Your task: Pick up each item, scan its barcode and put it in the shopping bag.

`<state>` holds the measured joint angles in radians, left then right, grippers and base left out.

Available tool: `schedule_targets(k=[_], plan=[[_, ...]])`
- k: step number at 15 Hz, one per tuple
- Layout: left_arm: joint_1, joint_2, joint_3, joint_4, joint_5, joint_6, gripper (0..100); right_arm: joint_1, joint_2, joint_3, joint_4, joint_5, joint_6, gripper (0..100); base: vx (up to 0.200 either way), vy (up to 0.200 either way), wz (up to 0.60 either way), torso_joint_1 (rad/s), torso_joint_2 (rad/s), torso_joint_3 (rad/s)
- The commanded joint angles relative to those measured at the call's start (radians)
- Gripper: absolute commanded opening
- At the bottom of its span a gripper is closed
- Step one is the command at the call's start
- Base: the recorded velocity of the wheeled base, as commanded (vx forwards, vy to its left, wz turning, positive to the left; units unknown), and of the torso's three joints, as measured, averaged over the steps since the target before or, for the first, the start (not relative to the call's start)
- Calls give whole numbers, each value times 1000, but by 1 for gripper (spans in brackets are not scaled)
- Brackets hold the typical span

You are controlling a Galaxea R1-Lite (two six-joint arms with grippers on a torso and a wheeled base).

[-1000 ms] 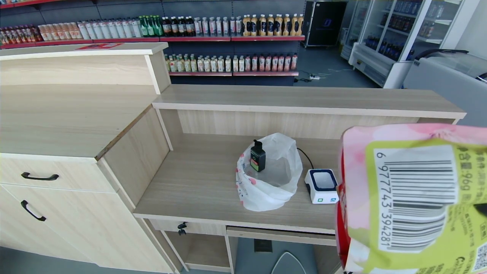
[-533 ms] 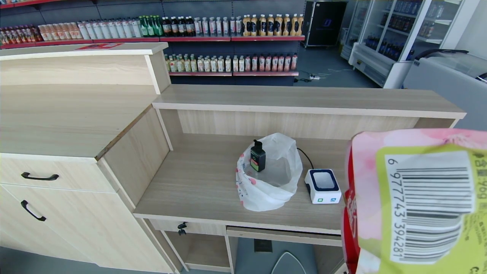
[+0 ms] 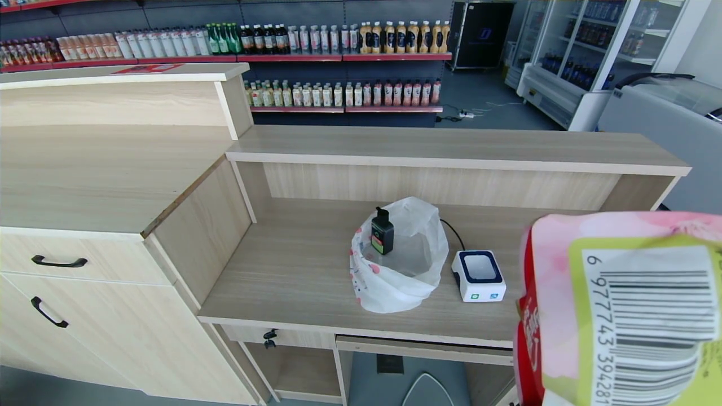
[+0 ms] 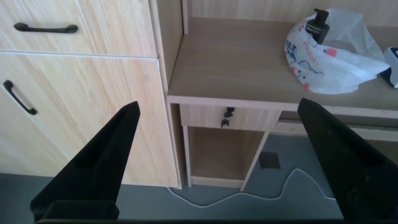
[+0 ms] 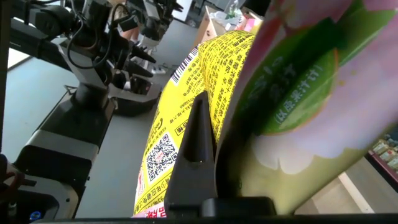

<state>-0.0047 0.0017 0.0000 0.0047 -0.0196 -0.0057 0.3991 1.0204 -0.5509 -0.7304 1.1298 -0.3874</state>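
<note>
A pink and green snack bag [image 3: 620, 310] with its barcode facing me hangs close to the head camera at the right, in front of the counter's right end. My right gripper [image 5: 214, 118] is shut on it; one dark finger [image 5: 196, 155] presses its yellow printed back. The white shopping bag [image 3: 400, 265] stands open on the counter shelf [image 3: 293, 270] with a black bottle [image 3: 382, 232] inside. Just right of it sits the white barcode scanner [image 3: 478, 275]. My left gripper [image 4: 217, 168] hangs open and empty low in front of the counter, left of the shopping bag [image 4: 329, 46].
A taller cabinet with drawers [image 3: 84, 265] stands to the left of the shelf. A raised ledge [image 3: 451, 149] runs behind the shelf. A cable [image 3: 451, 228] runs from the scanner. Beverage shelves [image 3: 338, 51] and fridges [image 3: 569, 56] line the room behind.
The snack bag has moved down and to the right in the head view, uncovering more of the counter's right end. The shopping bag, bottle and scanner have stayed put.
</note>
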Motion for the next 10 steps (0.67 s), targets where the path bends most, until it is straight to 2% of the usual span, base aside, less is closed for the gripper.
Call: schedule_targets(k=[1, 4, 10], plan=[[0, 0, 0, 0, 0, 0, 100, 0, -11, 15, 3, -1, -2, 0, 0, 0, 0, 0, 0, 0], [0, 0, 0, 0, 0, 0, 100, -11, -17, 20, 55, -27, -19, 0, 0, 0, 0, 0, 0, 0], [0, 0, 0, 0, 0, 0, 100, -16, -29, 20, 60, -30, -19, 0, 0, 0, 0, 0, 0, 0]])
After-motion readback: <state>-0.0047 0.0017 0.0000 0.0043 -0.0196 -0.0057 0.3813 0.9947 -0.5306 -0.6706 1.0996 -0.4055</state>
